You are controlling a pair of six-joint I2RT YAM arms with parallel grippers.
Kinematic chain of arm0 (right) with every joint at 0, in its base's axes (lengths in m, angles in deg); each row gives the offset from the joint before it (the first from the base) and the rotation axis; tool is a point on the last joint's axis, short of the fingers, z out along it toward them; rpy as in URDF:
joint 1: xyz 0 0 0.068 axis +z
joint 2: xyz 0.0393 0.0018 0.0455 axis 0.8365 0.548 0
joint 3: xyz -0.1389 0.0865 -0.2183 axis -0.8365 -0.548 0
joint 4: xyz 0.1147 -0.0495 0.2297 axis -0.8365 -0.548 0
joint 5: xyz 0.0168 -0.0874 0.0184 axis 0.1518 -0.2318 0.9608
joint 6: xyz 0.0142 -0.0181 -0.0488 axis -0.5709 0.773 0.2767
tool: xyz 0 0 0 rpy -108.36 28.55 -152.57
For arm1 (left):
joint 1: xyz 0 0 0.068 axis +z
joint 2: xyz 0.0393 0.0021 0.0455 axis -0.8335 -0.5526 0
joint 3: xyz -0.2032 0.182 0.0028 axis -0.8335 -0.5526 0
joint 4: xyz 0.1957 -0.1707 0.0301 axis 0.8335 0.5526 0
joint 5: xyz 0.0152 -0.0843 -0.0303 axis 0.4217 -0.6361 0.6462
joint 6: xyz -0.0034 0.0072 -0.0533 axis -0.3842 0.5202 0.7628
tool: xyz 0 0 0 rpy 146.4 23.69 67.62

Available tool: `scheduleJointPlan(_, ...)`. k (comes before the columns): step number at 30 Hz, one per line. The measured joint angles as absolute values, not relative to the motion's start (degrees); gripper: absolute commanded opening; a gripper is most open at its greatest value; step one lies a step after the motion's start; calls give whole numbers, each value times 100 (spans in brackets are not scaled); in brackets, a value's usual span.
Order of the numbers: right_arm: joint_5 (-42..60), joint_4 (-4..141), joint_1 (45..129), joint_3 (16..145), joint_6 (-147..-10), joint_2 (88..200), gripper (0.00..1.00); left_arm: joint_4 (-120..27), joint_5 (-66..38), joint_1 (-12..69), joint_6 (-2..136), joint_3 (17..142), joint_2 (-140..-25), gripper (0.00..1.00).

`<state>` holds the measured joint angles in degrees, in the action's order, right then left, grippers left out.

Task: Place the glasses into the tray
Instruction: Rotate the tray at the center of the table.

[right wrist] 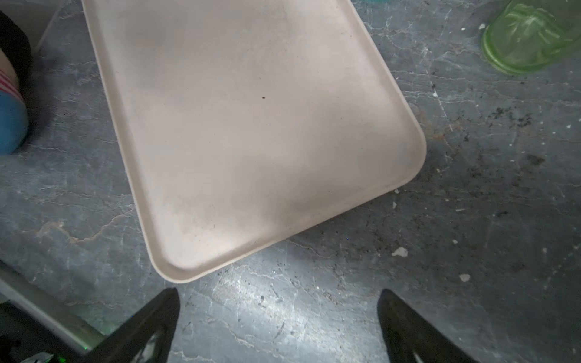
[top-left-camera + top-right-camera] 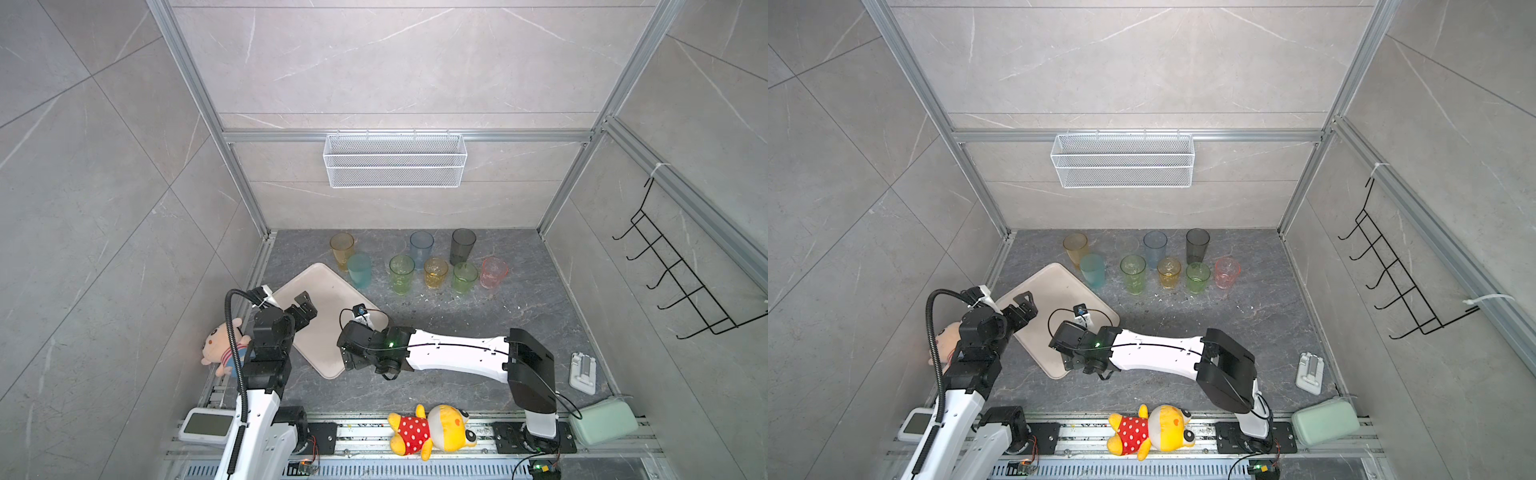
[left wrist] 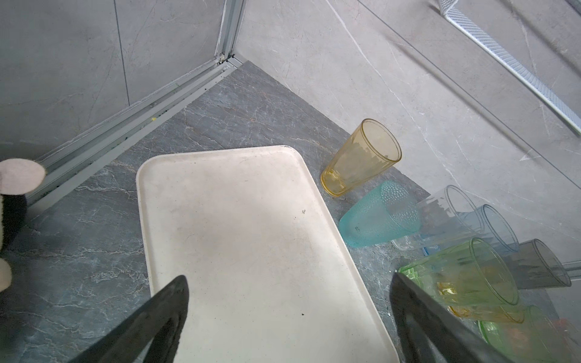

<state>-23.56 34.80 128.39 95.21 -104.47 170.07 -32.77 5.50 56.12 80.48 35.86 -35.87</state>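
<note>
The beige tray (image 2: 332,291) (image 2: 1059,286) lies flat and slantwise on the dark floor at the left, with nothing on it. Several glasses stand upright behind and right of it: amber (image 2: 342,248), teal (image 2: 359,271), green (image 2: 402,273), yellow (image 2: 436,273), a second green (image 2: 464,277), pink (image 2: 493,273), pale blue (image 2: 421,245) and smoke-grey (image 2: 463,246). A clear one (image 3: 440,213) shows in the left wrist view. My left gripper (image 2: 307,305) (image 3: 289,278) hangs open over the tray (image 3: 251,235). My right gripper (image 1: 278,292) is open above bare floor beside the tray's near corner (image 1: 251,125).
A white wire basket (image 2: 395,160) hangs on the back wall and a black hook rack (image 2: 673,270) on the right wall. A doll (image 2: 220,345) lies left of the tray. A yellow plush (image 2: 432,430), a green pouch (image 2: 604,419) and a white holder (image 2: 583,372) sit near the front.
</note>
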Motion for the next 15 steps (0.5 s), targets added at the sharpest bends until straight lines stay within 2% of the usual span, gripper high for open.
scheduleJointPlan(8, -2326, 3161, 12799, 10199, -10617, 17689, 99, -3229, 552, 5612, 8074, 3559, -3542, 100)
scheduleJointPlan(15, -2125, 3120, 12596, 10269, -10683, 18089, 99, -3238, 548, 5612, 8131, 3474, -3579, 100)
